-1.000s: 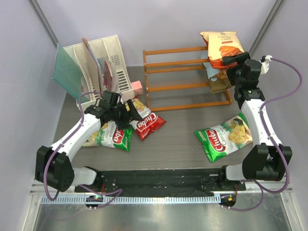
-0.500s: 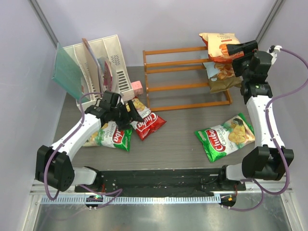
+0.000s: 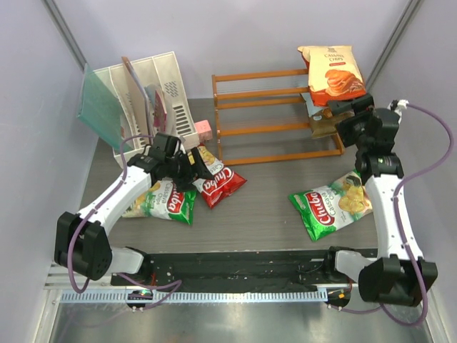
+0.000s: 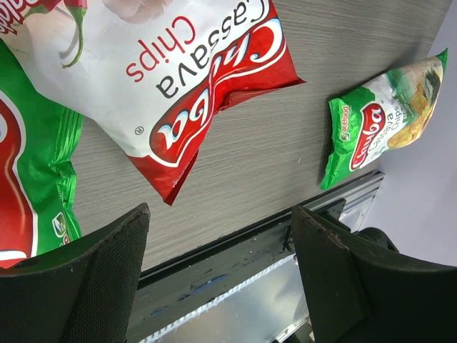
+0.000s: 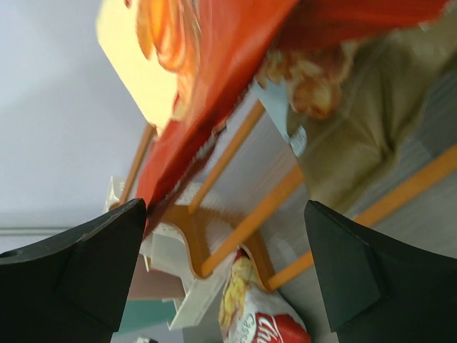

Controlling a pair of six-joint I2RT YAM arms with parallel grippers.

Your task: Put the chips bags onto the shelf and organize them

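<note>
The orange-brown shelf [image 3: 264, 118] stands at the back. A cream/orange-red bag [image 3: 333, 69] sits on its top tier at the right end. A light-blue/brown bag [image 3: 319, 118] lies on a lower tier just below it. My right gripper [image 3: 341, 107] is open and empty beside the shelf's right end. In the right wrist view the gripper [image 5: 225, 214] faces the rails [image 5: 246, 225], with the cream/orange-red bag [image 5: 214, 64] above. My left gripper [image 3: 190, 168] is open and hovers over a red Chiba bag [image 3: 216, 180] [image 4: 193, 86]. A green bag [image 3: 168, 201] lies beside the red one. Another green bag [image 3: 332, 204] lies at the right.
A white file organizer [image 3: 146, 96] with folders stands at the back left, next to the shelf. A small pink item [image 3: 203, 129] lies between them. Grey walls close in on both sides. A black rail [image 3: 235, 268] runs along the near table edge.
My right gripper has moved back from the cream/orange-red bag, which now rests alone on the top tier. The left arm has barely moved.
</note>
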